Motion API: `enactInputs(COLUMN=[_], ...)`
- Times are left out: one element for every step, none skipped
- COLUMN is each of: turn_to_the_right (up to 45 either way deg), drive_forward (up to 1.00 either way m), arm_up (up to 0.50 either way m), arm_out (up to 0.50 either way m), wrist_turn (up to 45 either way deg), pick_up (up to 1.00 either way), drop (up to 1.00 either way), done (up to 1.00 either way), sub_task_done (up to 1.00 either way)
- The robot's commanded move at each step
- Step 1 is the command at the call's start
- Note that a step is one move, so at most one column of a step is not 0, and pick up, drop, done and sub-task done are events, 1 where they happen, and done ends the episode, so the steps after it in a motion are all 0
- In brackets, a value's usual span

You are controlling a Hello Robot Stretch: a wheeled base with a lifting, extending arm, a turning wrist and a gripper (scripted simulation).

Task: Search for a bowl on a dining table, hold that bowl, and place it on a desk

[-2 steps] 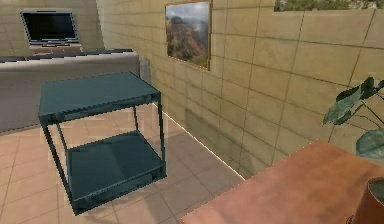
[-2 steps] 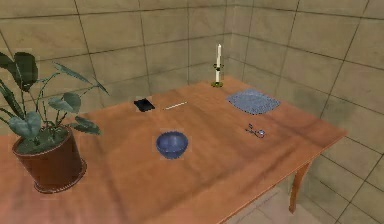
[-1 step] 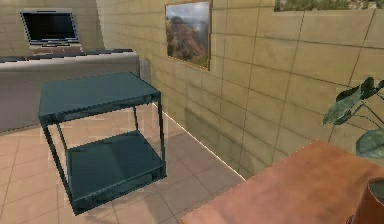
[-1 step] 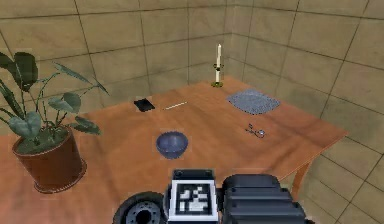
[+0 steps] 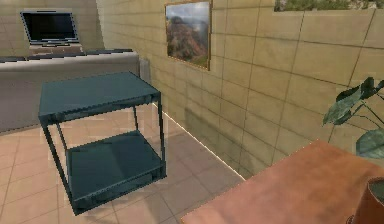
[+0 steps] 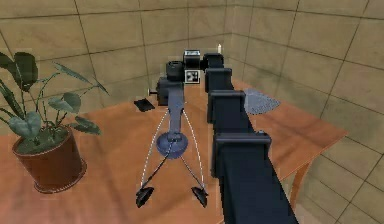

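A round blue-grey bowl-like thing (image 6: 178, 147) lies over the wooden tabletop (image 6: 110, 195), between the two thin fingers of my gripper (image 6: 172, 195). The gripper's dark body reaches from the white marker squares down across the table in the arm side view. The dark arm bar (image 6: 235, 150) rises from the bottom edge just right of it. I cannot tell whether the gripper holds anything, since the blue thing has the tabletop right behind it. The same wooden table (image 5: 300, 190) fills the forward view's lower right corner.
A leafy plant in a red-brown pot (image 6: 45, 160) stands on the table's left part. A small dark flat thing (image 6: 145, 103) and a grey fan-shaped thing (image 6: 262, 103) lie farther back. Ahead are a teal two-shelf table (image 5: 100, 130), a grey sofa (image 5: 20, 95), a TV (image 5: 50, 27) and a wall painting (image 5: 188, 32).
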Motion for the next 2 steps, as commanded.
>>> enactInputs(turn_to_the_right=[0.0, 0.0], drive_forward=[0.00, 0.00], arm_up=[0.00, 0.00], arm_out=[0.00, 0.00], wrist_turn=[45.0, 45.0], pick_up=[0.00, 0.00], drop=[0.00, 0.00], done=[0.00, 0.00], sub_task_done=[0.00, 0.00])
